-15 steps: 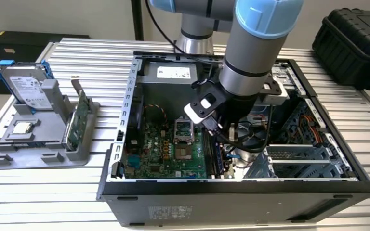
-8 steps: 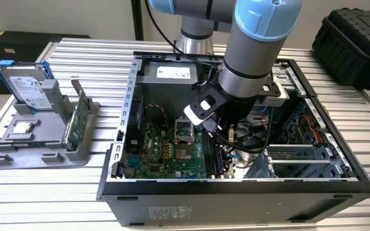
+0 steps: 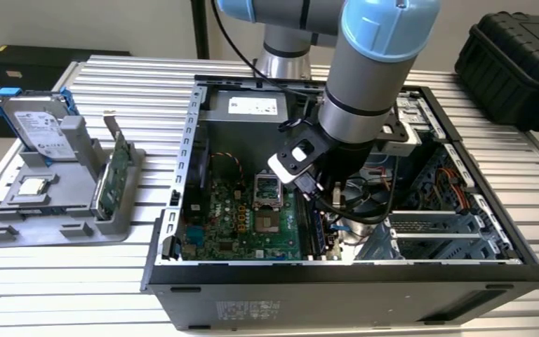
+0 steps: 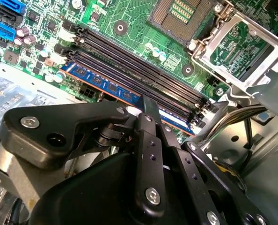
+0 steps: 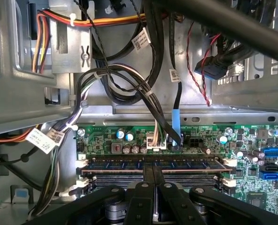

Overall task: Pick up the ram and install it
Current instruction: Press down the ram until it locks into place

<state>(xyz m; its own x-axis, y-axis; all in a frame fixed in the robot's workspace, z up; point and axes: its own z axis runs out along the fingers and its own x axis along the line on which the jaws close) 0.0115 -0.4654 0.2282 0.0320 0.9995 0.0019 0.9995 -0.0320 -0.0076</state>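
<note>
The ram [image 4: 106, 86] lies in the outermost of the motherboard's [image 4: 139, 33] long slots, a thin blue stick running its whole length along the slot, and in the first wrist view it [image 5: 153, 163] sits level between the white end latches. The gripper [image 4: 148, 110] stands directly above its middle, jaws drawn narrow, with a fingertip down at the stick's top edge, though whether they pinch it or merely press I cannot tell. Around them is the open computer case [image 3: 194, 126] on the slatted bench [image 3: 129, 77], and off to the exterior view's left the grey holder [image 3: 26, 203] with the silver drive [image 3: 36, 126] and green card [image 3: 118, 172].
</note>
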